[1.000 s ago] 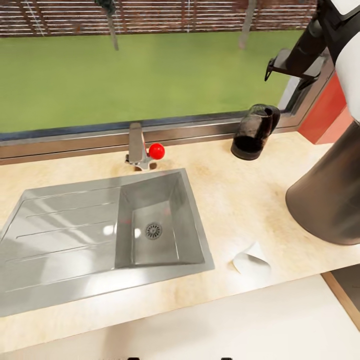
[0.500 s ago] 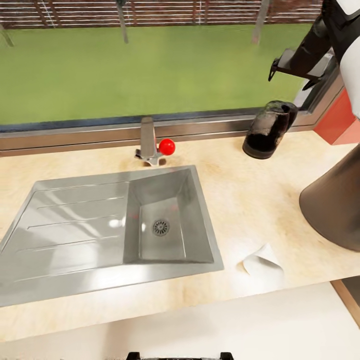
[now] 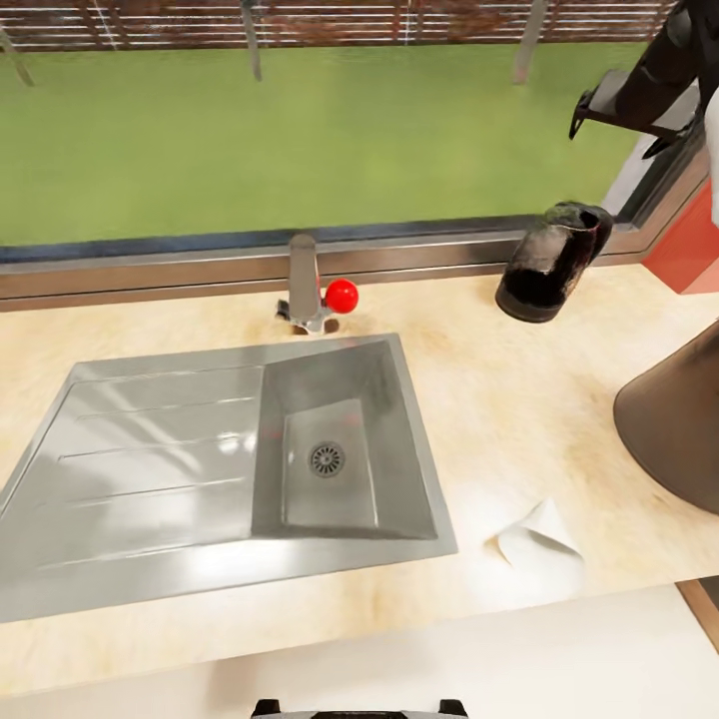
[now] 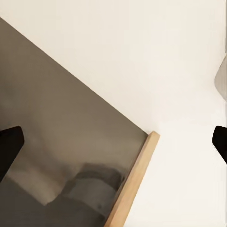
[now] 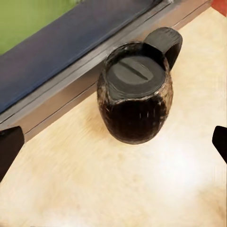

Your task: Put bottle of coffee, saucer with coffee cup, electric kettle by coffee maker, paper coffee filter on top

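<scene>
Kettle (image 3: 547,266) | upright, upper right of frame by the window | my right gripper (image 5: 113,137) spread wide above it, nothing held; left fingers parted too | step: kettle fetch | next: descend, clamp handle

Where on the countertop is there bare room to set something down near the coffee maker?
The kitchen countertop is bare between the sink, the electric kettle and the coffee maker. The front edge is tighter: a paper coffee filter lies there, close to the coffee maker's base.
</scene>
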Available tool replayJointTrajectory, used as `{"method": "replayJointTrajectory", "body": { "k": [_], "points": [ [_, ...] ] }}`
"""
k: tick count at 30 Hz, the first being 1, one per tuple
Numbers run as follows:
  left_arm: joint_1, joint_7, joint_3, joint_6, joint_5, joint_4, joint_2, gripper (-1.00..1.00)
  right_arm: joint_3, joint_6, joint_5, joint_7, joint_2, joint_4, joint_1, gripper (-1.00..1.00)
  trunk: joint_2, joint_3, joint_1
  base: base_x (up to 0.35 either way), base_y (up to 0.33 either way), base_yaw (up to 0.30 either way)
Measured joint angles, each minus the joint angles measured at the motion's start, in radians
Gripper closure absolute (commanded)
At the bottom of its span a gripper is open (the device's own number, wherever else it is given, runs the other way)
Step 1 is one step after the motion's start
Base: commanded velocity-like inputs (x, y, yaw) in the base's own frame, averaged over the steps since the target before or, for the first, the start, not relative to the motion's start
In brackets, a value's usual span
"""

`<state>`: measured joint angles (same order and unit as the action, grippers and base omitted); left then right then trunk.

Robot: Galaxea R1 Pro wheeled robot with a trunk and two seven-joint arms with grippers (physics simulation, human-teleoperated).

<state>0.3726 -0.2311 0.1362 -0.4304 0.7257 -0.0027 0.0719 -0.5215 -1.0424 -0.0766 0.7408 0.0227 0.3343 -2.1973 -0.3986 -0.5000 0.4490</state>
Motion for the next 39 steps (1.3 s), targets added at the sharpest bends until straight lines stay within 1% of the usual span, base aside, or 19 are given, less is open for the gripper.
{"method": "replayJointTrajectory", "body": {
  "k": [4, 6, 10, 18, 24, 33, 36, 38, 39],
  "points": [
    [0.000, 0.000, 0.000, 0.000, 0.000, 0.000, -0.002, -1.00, -0.002, 0.078, -0.001, 0.015, 0.002, 0.005, 0.000, -1.00, 0.000, 0.000, 0.000, 0.186, 0.039, 0.000],
    [0.000, 0.000, 0.000, 0.000, 0.000, 0.000, -0.005, -1.00, -0.004, 0.133, -0.003, 0.038, 0.009, 0.004, 0.000, -1.00, 0.000, 0.000, 0.000, 0.058, 0.012, 0.000],
    [0.000, 0.000, 0.000, 0.000, 0.000, 0.000, -0.008, -1.00, -0.007, 0.175, -0.008, 0.064, 0.014, -0.006, 0.000, -1.00, 0.000, 0.000, 0.000, 0.017, 0.004, 0.000],
    [0.000, 0.000, 0.000, 0.001, 0.000, 0.000, -0.010, -1.00, -0.010, 0.184, -0.010, 0.073, 0.020, -0.019, 0.000, -1.00, 0.000, 0.000, 0.000, 0.003, 0.001, 0.000],
    [0.000, 0.001, 0.000, 0.001, -0.001, -0.001, -0.014, -1.00, -0.010, 0.179, -0.014, 0.068, 0.047, -0.046, 0.000, -1.00, 0.000, 0.000, 0.000, 0.000, 0.000, 0.000],
    [0.001, 0.004, 0.000, 0.001, 0.000, -0.001, -0.015, -1.00, -0.011, 0.174, -0.017, 0.057, 0.060, -0.061, 0.000, -1.00, 0.000, 0.000, 0.000, 0.000, 0.000, -0.002],
    [0.000, 0.005, 0.000, 0.001, 0.000, 0.000, -0.017, -1.00, -0.012, 0.159, -0.017, 0.039, 0.063, -0.061, 0.000, -1.00, 0.000, 0.000, 0.000, 0.000, 0.000, -0.054],
    [0.001, 0.007, 0.000, 0.001, 0.000, 0.000, -0.020, -1.00, -0.011, 0.141, -0.017, 0.014, 0.072, -0.061, 0.000, -1.00, 0.000, 0.000, 0.000, 0.000, 0.000, -0.047],
    [0.000, 0.007, 0.001, 0.001, 0.000, 0.000, -0.021, -1.00, -0.010, 0.132, -0.016, -0.004, 0.082, -0.062, 0.000, -1.00, 0.000, 0.000, 0.000, 0.000, 0.000, -0.029]
  ]
}}
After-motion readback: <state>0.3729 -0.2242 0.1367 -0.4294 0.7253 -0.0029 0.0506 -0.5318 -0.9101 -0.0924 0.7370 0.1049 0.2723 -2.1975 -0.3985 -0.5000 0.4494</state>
